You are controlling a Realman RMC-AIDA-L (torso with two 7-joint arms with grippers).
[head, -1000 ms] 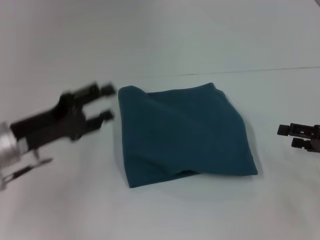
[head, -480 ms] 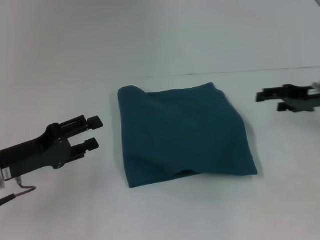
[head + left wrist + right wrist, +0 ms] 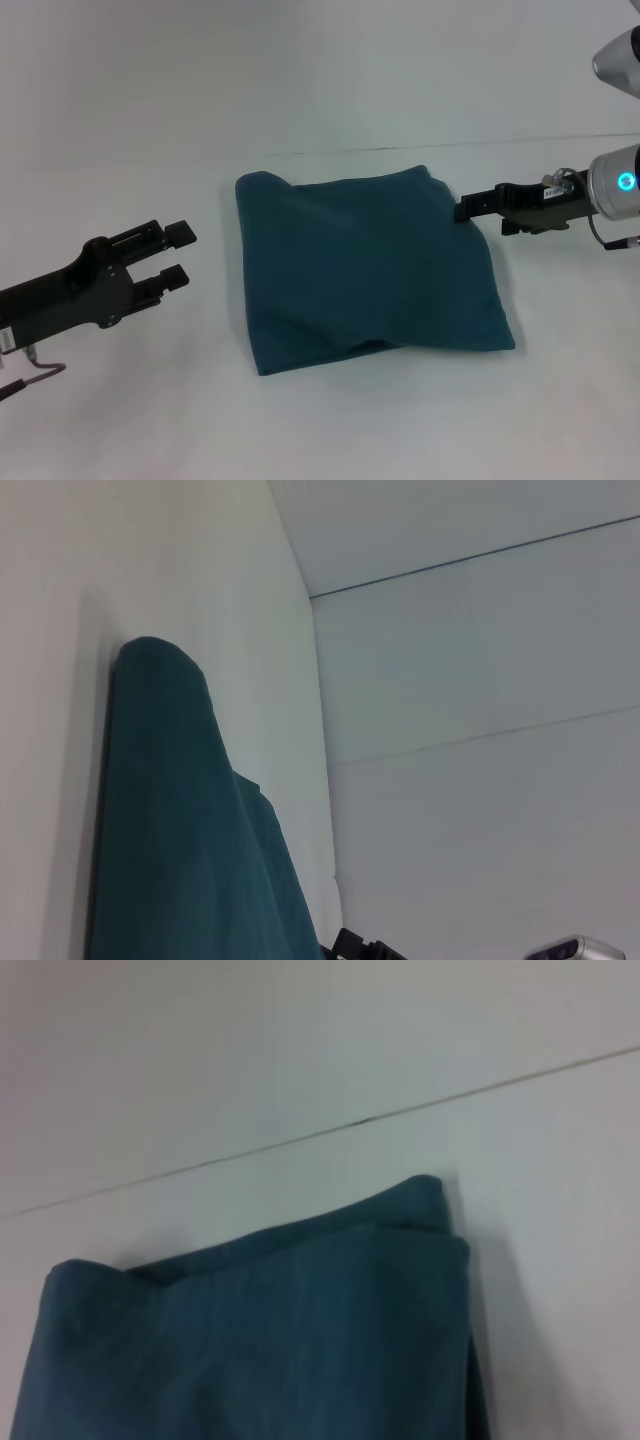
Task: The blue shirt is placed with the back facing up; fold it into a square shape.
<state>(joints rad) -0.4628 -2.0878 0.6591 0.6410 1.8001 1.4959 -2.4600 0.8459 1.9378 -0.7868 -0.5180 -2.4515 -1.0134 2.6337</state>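
Head view: right claw (image 3: 470,210) has swung in to the blue shirt (image 3: 370,268)'s far right corner, jaws apart; left claw (image 3: 178,252), jaws apart, backed off. Shirt sits folded on tabletop (image 3: 320,80).
L wrist: shirt edge-on.
R wrist: layered corner, tidy-up likely.

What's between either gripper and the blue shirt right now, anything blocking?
Nothing visible. The blue shirt lies folded on bare white table. The left gripper, open, sits off its left edge with only table between. The right gripper is right at its far right corner.
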